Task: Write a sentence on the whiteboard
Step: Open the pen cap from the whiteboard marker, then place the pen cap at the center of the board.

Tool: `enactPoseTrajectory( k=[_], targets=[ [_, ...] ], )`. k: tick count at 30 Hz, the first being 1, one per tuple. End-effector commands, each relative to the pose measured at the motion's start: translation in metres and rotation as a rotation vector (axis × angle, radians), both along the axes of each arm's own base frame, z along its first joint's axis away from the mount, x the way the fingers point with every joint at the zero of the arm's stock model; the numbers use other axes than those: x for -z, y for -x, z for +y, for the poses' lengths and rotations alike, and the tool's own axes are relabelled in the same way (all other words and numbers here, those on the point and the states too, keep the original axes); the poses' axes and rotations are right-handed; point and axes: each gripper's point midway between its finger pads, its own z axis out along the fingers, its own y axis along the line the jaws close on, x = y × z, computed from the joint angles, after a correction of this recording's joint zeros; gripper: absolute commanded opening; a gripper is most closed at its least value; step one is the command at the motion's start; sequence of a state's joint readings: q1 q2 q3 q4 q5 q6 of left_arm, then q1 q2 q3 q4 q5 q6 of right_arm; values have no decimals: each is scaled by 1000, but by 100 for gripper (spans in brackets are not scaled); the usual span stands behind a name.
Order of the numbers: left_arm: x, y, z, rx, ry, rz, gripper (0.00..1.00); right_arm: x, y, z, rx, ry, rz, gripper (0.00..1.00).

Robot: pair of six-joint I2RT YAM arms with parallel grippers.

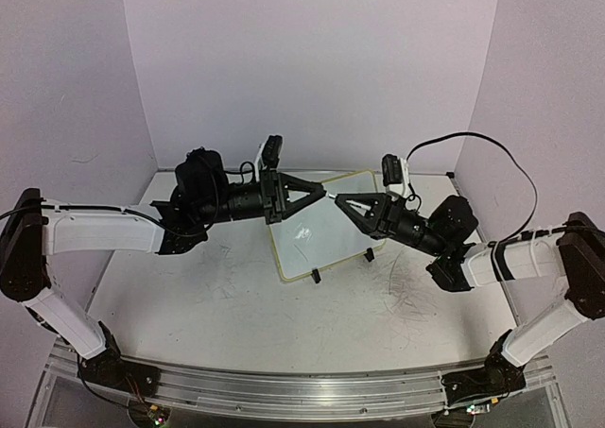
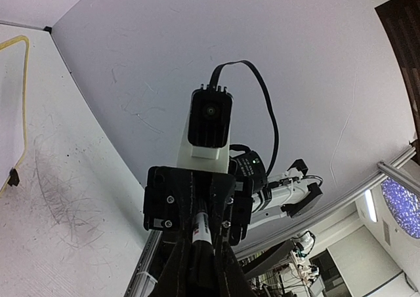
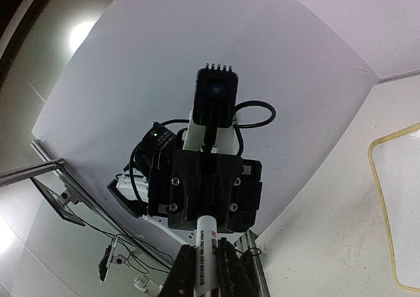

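The whiteboard [image 1: 326,244], white with a pale yellow rim and two black feet, lies on the table at centre back; no lettering shows on it. My left gripper [image 1: 319,194] and right gripper [image 1: 342,201] face each other tip to tip above it, both shut on one marker [image 1: 331,197]. In the left wrist view my left gripper [image 2: 200,274] is shut on the marker's black end [image 2: 202,230]. In the right wrist view my right gripper [image 3: 209,274] is shut on its white barrel [image 3: 209,241]. The board's rim shows in the wrist views [image 2: 25,94] [image 3: 380,198].
Faint grey scribble marks [image 1: 408,296] cover the white tabletop right of the board, also seen in the left wrist view [image 2: 65,205]. Purple walls close the back and sides. An aluminium rail [image 1: 302,390] runs along the near edge between the arm bases.
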State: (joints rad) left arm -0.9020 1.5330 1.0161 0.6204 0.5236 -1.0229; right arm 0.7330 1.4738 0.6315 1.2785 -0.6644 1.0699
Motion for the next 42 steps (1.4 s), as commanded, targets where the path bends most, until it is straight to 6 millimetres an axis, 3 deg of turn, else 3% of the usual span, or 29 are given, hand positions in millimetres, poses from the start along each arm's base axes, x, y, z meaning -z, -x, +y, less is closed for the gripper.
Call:
enactPoseTrajectory(
  k=[1,7,9,14,16,18,20,23,26,29,33,42],
  targets=[
    [-9,1,-1,10,20,-14,0,-62,19,-11,-14,-171,-181,0],
    [-13,-6,15,-34,26,-24,0,-54,14,-32,50,-171,-159,0],
    [-17,-18,37,-87,35,-31,0,-46,10,-46,81,-154,-151,0],
    [-28,-52,125,-317,17,-75,0,-19,13,-89,147,-76,-166,0],
    [-24,-60,148,-394,-35,-89,0,-11,17,-98,166,-11,-195,0],
    [-12,-63,158,-437,-99,-74,0,11,4,-96,220,132,-181,0],
    [5,-67,166,-489,-186,-61,0,23,-12,-105,342,294,-179,0],
    [56,-78,187,-600,-411,30,0,37,-39,-137,583,547,-175,0],
    [111,-78,200,-618,-596,128,0,33,-51,-165,746,679,-187,0],
    [162,-73,200,-565,-741,210,0,29,-54,-164,740,741,-233,0],
    [210,-73,202,-531,-870,280,0,29,-58,-160,728,766,-241,0],
    [279,-86,195,-562,-1150,257,4,23,-56,-154,699,740,-254,0]
  ],
)
